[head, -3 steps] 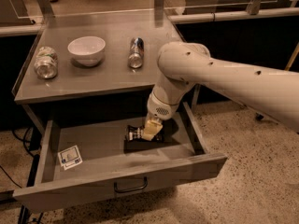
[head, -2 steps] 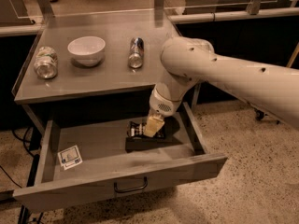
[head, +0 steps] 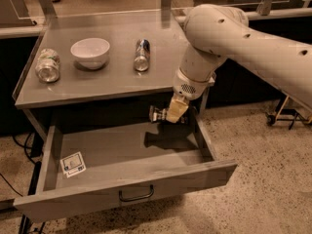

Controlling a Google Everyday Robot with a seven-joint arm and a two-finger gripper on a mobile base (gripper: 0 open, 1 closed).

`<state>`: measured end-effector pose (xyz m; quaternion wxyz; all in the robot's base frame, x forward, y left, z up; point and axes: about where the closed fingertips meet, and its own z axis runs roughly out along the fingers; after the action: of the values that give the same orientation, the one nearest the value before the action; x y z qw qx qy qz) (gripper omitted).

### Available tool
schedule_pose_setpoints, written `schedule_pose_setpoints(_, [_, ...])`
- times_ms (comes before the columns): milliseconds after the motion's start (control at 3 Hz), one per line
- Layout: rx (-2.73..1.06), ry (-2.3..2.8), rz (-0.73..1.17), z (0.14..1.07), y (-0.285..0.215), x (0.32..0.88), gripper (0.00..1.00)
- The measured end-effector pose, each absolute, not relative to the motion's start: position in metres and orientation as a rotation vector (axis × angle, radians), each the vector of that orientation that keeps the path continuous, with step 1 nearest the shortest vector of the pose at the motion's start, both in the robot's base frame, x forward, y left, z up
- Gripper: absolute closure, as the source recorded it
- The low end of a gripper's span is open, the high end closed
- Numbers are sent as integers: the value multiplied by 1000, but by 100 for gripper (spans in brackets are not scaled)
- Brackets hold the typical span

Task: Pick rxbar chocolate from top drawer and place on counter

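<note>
Beneath the grey worktop (head: pixel 112 82), above the open top drawer (head: pixel 122 191), we are holding the rxbar chocolate (head: pixel 154 114), seemingly clamped in our hand (head: pixel 158 115); next, we are needing clearance past the worktop's edge.

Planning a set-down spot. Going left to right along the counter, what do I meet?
Jar → bowl → can. The gripper hangs below the counter, over the right rear of the drawer.

On the counter (head: pixel 112 84): bowl (head: pixel 90 51), lying can (head: pixel 141 55), perhaps a jar (head: pixel 48 66); top drawer (head: pixel 124 152) — open — holds a white card (head: pixel 73 164); gripper (head: pixel 159 115) above its right rear.
</note>
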<state>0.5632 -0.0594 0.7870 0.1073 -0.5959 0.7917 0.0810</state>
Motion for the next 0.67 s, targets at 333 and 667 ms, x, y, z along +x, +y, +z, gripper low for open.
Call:
schedule_pose_setpoints(333, [-1754, 2330, 239, 787, -59, 563, 100])
schedule_pose_setpoints(667, [-1736, 2326, 239, 793, -60, 564, 100])
